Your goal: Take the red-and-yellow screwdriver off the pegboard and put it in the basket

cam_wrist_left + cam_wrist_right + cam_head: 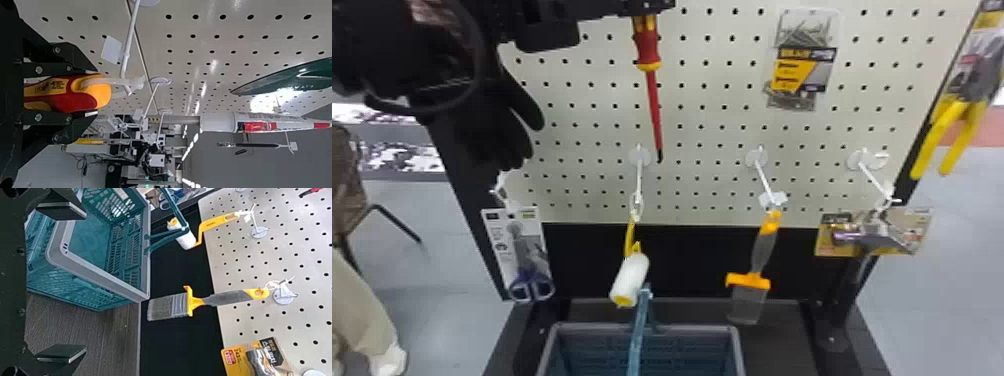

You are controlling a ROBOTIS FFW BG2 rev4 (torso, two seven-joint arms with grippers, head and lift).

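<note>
Pegboard (712,135) behind, screwdriver (648,47) upper middle of the head view, point down, handle (82,101) clamped in my left gripper (92,93); best ease it straight out until the pale tie (117,81) clears the hook (129,43), grip firm, then lower.

Printed items, left to right on the off-white perforated pegboard (712,117):

- Left: white rectangular backing card (493,235) of the blue-handled scissors (531,286); small dark print, too small to read.
- Left of centre: red-and-yellow screwdriver (80,101) with a plastic handle; small dark print on a yellow area. Far beneath it, yellow plastic paint-roller handle (213,224); short dark marking.
- Right, high: clear plastic hardware pack (804,32); yellow-and-black label (804,70) with lettering.
- Far right, low: yellow-and-black cardboard backing (235,366); bold characters, digits and a red square emblem.
</note>
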